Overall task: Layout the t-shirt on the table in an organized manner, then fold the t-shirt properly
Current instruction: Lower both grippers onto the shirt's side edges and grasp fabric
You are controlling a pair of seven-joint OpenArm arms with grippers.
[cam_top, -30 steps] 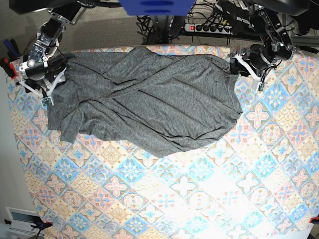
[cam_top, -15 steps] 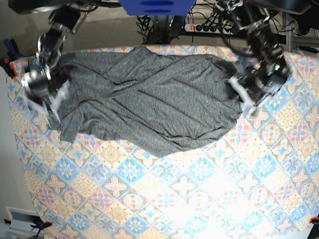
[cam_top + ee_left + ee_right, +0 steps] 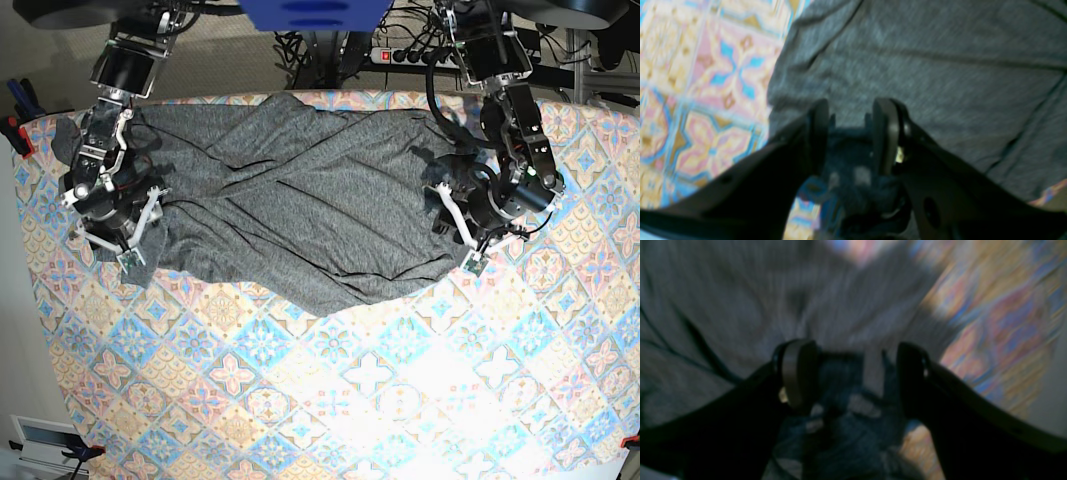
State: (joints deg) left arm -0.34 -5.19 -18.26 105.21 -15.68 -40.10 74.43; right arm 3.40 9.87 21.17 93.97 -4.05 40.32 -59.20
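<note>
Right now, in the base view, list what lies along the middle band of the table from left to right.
Bare patterned pastel tile-pattern table cloth → right gripper over the shirt's left edge → heathered dark-grey jersey t-shirt → left gripper at the shirt's right edge → bare cloth again.

No text, label, brand, number or sign can be read in any of the three views. The t-shirt (image 3: 300, 205) is plain heathered grey with no print. The table (image 3: 380, 400) cloth bears only a tile pattern of diamonds and floral medallions, no lettering. The blue object (image 3: 315, 14) at the far edge shows dark marks too blurred to read. The right wrist view is smeared by blur.
</note>
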